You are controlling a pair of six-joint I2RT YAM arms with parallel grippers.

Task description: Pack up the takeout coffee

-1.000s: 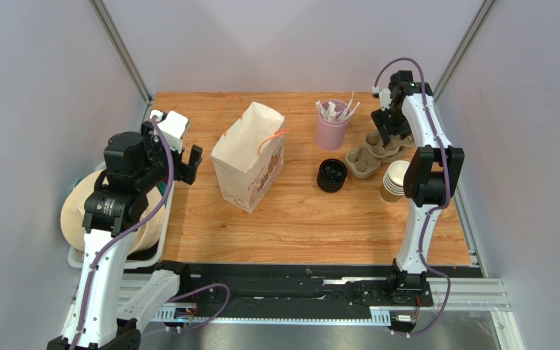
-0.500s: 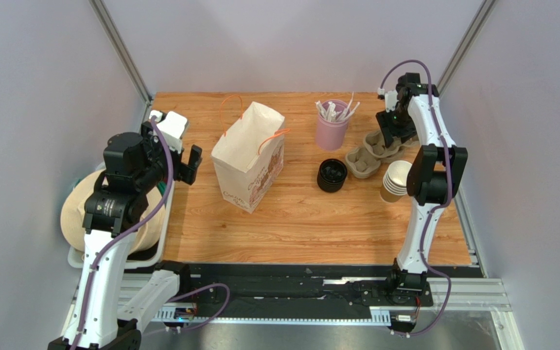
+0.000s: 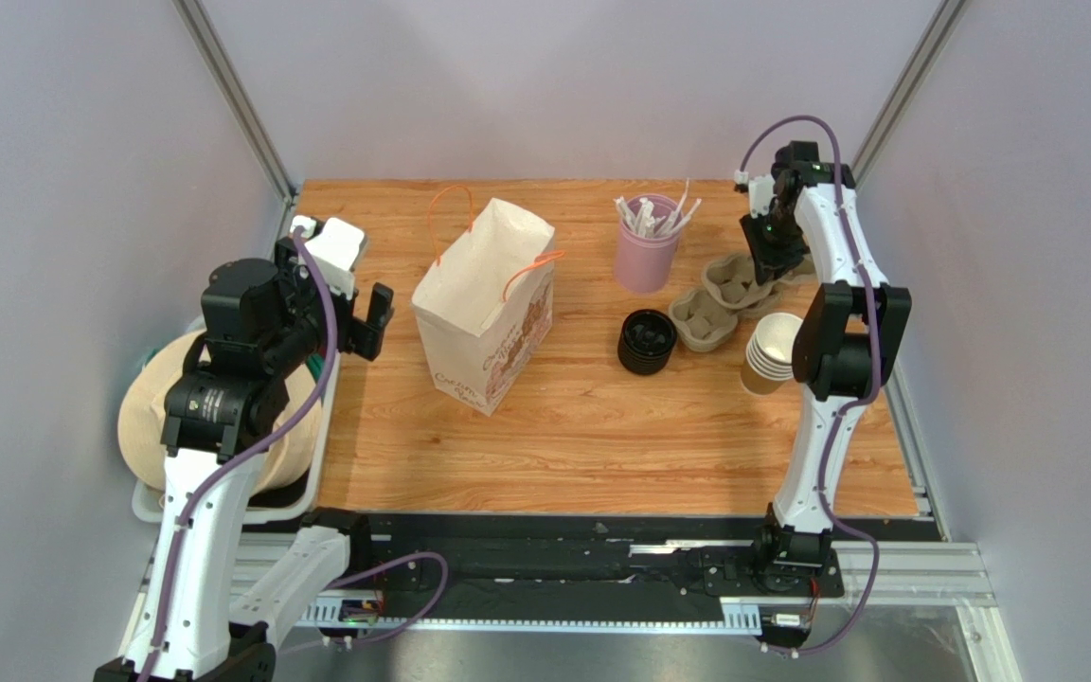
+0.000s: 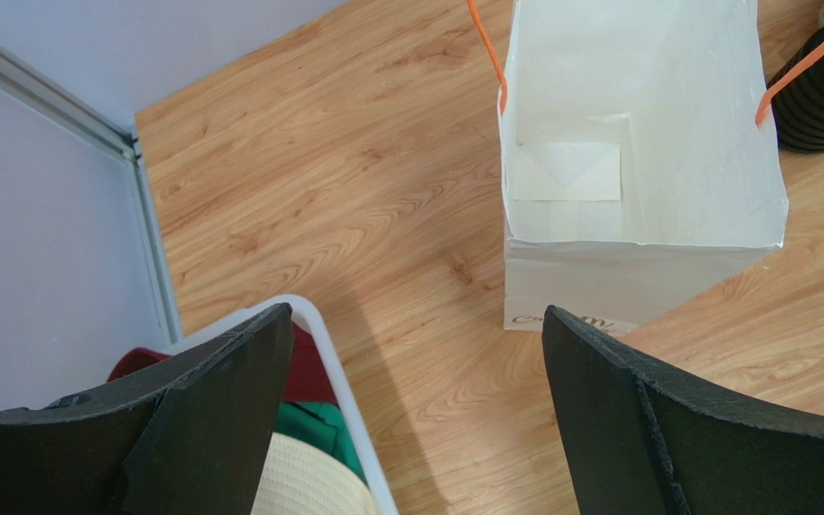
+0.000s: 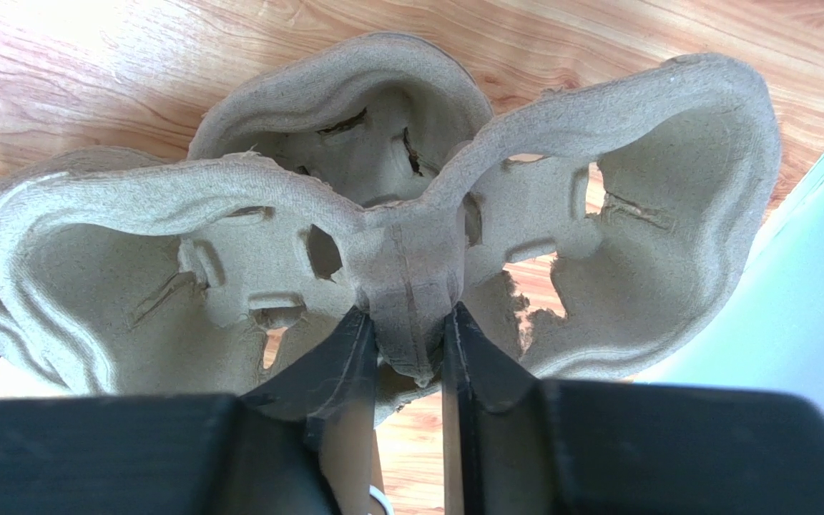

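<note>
No single lidded brown cup shows in any view. The open paper bag (image 3: 487, 306) stands left of centre and is empty inside in the left wrist view (image 4: 642, 140). My left gripper (image 3: 366, 316) is open and empty (image 4: 414, 317), hovering left of the bag over the table's left edge. My right gripper (image 3: 769, 256) is shut (image 5: 408, 333) on the middle ridge of a grey pulp cup carrier (image 5: 384, 247) at the back right (image 3: 726, 299). A second carrier seems to lie under it.
A stack of black lids (image 3: 647, 341) sits in front of a pink cup of white sticks (image 3: 647, 245). Nested brown cups (image 3: 769, 353) stand by the right arm. A white basket (image 4: 325, 354) with a straw hat (image 3: 210, 412) hangs off the left edge.
My right gripper has just closed on the carrier. The left arm and the bag have not moved.
</note>
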